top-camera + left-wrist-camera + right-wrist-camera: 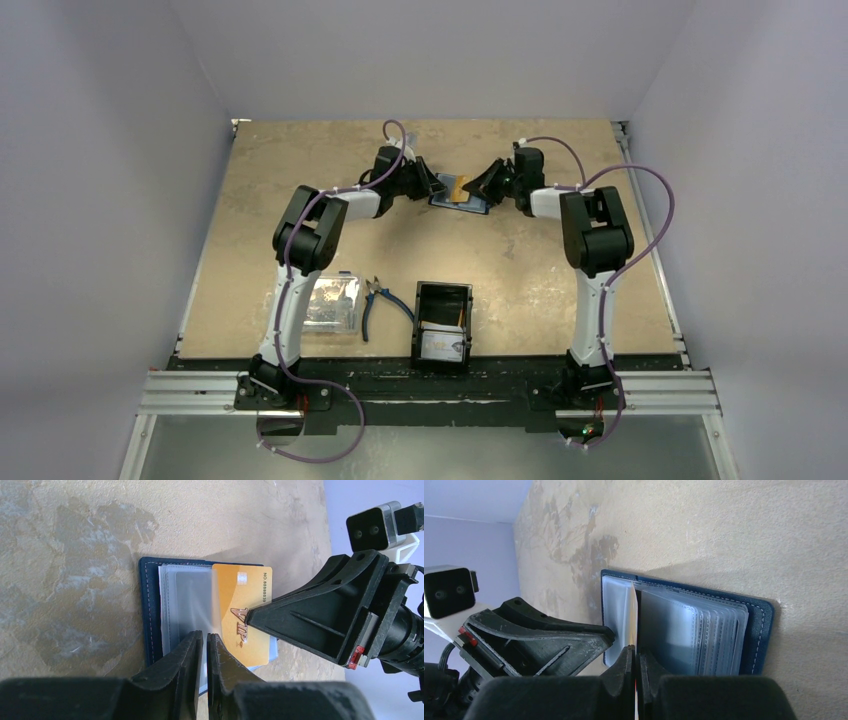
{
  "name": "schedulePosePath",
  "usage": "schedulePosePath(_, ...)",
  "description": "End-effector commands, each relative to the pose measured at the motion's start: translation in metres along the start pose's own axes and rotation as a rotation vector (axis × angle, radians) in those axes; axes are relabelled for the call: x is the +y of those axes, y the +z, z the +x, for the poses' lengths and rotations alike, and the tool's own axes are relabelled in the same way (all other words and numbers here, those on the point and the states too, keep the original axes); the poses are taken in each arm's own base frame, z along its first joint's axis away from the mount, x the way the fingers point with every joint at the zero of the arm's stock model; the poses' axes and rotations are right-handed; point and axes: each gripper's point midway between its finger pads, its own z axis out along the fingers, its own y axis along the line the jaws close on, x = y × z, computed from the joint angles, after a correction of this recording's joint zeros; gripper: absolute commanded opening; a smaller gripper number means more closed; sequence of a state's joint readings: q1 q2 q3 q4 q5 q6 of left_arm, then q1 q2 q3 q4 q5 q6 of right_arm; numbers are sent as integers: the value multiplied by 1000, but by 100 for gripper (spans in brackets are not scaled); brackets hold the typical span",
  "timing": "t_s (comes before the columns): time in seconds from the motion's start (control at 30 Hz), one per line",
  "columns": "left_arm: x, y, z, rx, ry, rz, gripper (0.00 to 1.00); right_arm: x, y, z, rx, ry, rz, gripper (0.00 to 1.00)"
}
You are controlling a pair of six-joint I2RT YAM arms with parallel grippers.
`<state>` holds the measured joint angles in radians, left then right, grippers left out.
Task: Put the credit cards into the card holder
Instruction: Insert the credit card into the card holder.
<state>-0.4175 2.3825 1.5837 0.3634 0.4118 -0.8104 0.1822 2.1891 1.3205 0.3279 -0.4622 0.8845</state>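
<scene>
A tan, mottled table (260, 200) fills the overhead view, with my two arms reaching from its near edge to meet at the far centre.

Near the front edge stands one black open-topped tray (417, 320). A pale card (443, 345) lies at its near end; whether more sit under it is too small to tell. To its left lies one clear plastic box (333, 303), its contents a grey blur. Between box and tray lies one pair of blue-handled pliers (380, 300).

One navy card holder (150, 610) lies open and flat at the far centre, between my two claws. Inside it is a stack of clear sleeves (704, 630), too closely layered to count.

My right claw (635, 652) is clenched on one orange-yellow VIP card (240, 630). Its own camera sees the card edge-on, as a thin line between the fingers. The card lies over the holder, its left edge tucked under a clear sleeve and the rest sticking out toward my right claw.

My left claw (206, 640) is nearly closed, with a narrow slit between the fingers. Its tips sit at the near edge of that sleeve. Whether they pinch the plastic I cannot tell, since the fingers hide that edge.
</scene>
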Motion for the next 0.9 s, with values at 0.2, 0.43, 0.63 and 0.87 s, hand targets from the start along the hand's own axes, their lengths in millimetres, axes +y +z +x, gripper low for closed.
schedulePosePath(0.2,8,-3,6,3,-3,-27,14,-21,12,2,-11,27,59,0)
schedulePosePath(0.43,8,-2,7,5,-10,-21,14,-16,4,16,51,42,50,0)
schedulePosePath(0.63,8,-2,6,4,-10,-20,13,-18,-4,31,121,6,51,0)
schedulePosePath(0.87,7,-1,6,4,-9,-20,14,-19,-9,39,153,3,47,0)
